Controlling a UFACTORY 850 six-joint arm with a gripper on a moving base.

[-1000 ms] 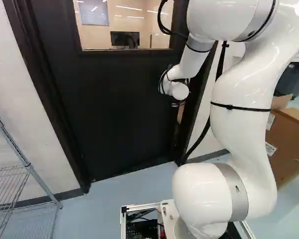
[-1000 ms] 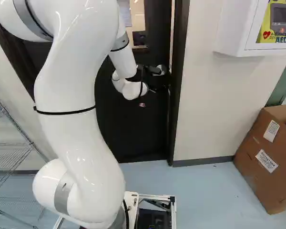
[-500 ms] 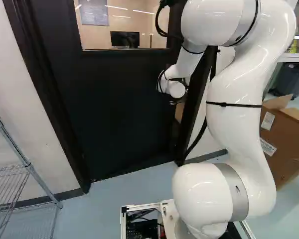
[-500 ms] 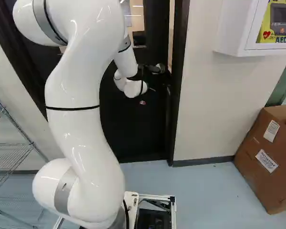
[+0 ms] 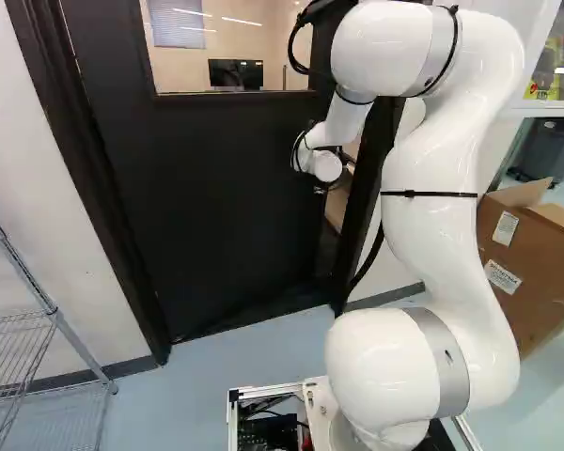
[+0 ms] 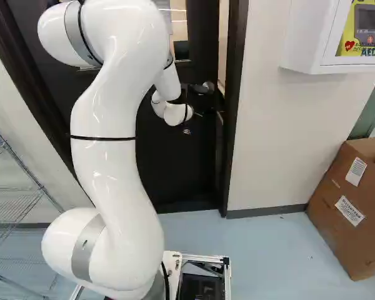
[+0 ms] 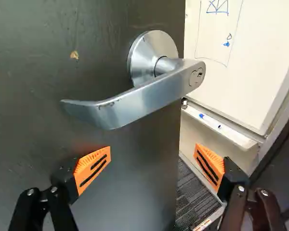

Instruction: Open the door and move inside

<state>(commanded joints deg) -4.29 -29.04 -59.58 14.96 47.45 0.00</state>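
Slightly ajar, a black door (image 5: 226, 207).

Wall (image 6: 284, 125): off-white, with dark baseboard (image 6: 269, 211). Floor (image 5: 207, 376): pale blue, smooth. Left side: wire rack (image 5: 54, 315), metal, beside the wall. Right side: open brown carton (image 6: 344, 228) with white labels, on the floor; white cabinet (image 6: 306, 37) with yellow panel, wall-mounted, higher than the carton. Far room: blind (image 5: 177, 23), dark monitor (image 5: 235, 73), bright light strips (image 5: 242, 21), whiteboard (image 7: 250, 62) with blue marks, marker (image 7: 210, 121) on tray (image 7: 241, 139), dark ribbed flooring (image 7: 192, 195).
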